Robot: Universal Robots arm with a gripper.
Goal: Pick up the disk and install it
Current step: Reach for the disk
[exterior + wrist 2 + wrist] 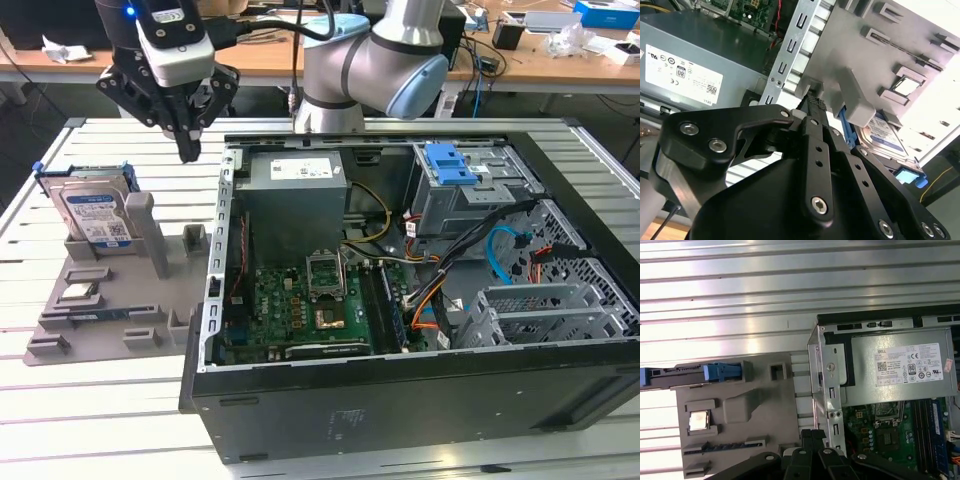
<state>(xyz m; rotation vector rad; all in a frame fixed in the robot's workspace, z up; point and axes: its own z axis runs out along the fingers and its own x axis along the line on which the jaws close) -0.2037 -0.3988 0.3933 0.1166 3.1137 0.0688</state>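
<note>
The ribbed silver metal tabletop [100,420] was smooth and reflective. The grey moulded plastic tray [130,292] was matt. The silver-grey metal disk [95,215] had a bright blue plastic frame [80,173].

Bright, even overhead light fills the exterior view; the table [110,410] gleams at eight o'clock from the case [400,410], whose inside lies in soft shadow. In both wrist views, glare washes the table's slats to white.
</note>
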